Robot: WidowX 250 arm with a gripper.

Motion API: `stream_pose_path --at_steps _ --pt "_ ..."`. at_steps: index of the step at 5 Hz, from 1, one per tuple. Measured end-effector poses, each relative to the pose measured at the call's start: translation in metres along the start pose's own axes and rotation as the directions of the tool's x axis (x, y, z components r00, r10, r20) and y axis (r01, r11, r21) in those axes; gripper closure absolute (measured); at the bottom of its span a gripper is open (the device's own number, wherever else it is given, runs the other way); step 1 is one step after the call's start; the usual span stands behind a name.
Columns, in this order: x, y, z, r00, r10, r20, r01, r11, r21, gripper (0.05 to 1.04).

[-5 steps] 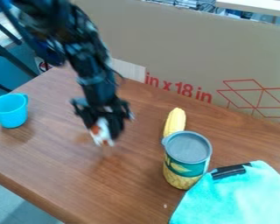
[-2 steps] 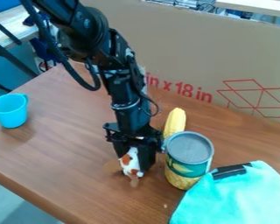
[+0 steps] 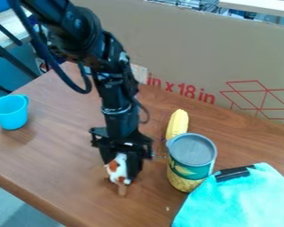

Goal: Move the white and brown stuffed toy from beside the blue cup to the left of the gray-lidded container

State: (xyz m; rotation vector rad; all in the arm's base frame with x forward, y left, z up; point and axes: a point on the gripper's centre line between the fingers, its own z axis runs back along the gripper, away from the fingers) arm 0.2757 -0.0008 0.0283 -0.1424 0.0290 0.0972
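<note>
- Brown wooden table (image 3: pixel 61 173) in the camera view, with a big cardboard panel (image 3: pixel 186 48) standing behind it.
- Black gripper (image 3: pixel 123 171) over the middle, seemingly pinching a white-and-orange toy (image 3: pixel 117 167); whether that touches the wood, I can't tell.
- Holding the toy looks like the step in hand; any move calls for clearance from the can (image 3: pixel 191 166), near the corn (image 3: pixel 177 123).
- Blue cup (image 3: pixel 9 113) well apart; turquoise cloth (image 3: pixel 242 201) beside the can.
</note>
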Motion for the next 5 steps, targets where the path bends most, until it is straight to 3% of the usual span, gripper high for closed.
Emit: stream_pose_path --at_steps 1,2,3,4,5 --pt "0.001 0.005 0.011 0.999 0.009 0.033 -0.009 1.000 0.002 0.148" --pt "0.001 0.003 0.033 0.992 0.023 0.126 -0.019 0.999 -0.030 0.073" --pt "0.005 -0.001 0.060 0.973 0.028 0.230 -0.010 0.997 -0.078 0.078" --pt "-0.009 -0.001 0.084 0.975 -0.020 0.223 0.026 0.999 -0.022 0.081" --pt "-0.016 0.001 0.105 0.979 -0.086 0.184 0.064 0.990 0.124 0.082"
